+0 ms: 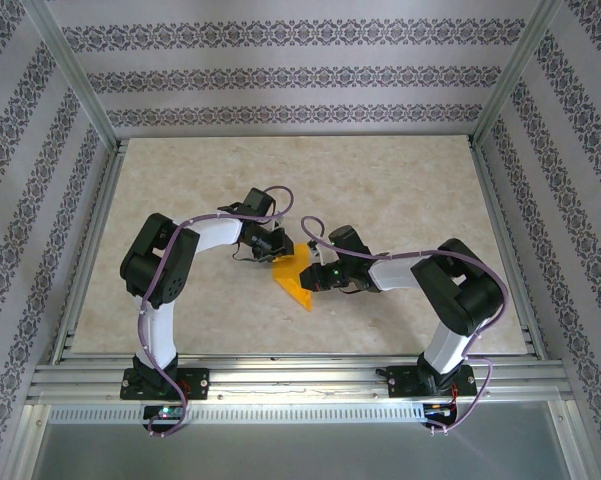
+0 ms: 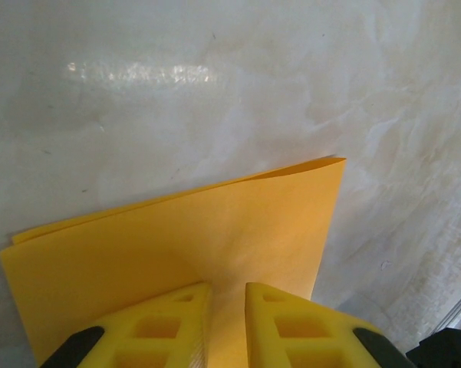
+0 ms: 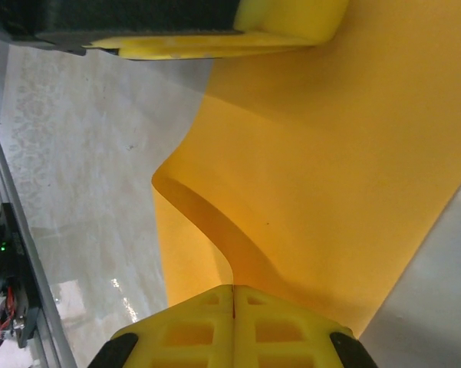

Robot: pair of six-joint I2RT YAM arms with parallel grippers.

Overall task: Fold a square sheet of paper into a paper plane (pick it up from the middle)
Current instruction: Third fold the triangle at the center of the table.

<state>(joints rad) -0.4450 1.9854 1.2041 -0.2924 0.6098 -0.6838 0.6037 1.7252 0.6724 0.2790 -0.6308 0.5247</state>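
Patterned striped wallpaper (image 1: 280,80) lines three walls around a beige marbled desk (image 1: 400,190), framed by aluminium rails (image 1: 280,380).

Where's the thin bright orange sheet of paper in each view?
Top external: thin bright orange sheet of paper, centre of table, between the two grippers.
Left wrist: lower half, folded edge up, running down between the left gripper's yellow fingers.
Right wrist: centre and right, buckled, right gripper shut on its edge.
Shared landmark: the pale marbled tabletop.
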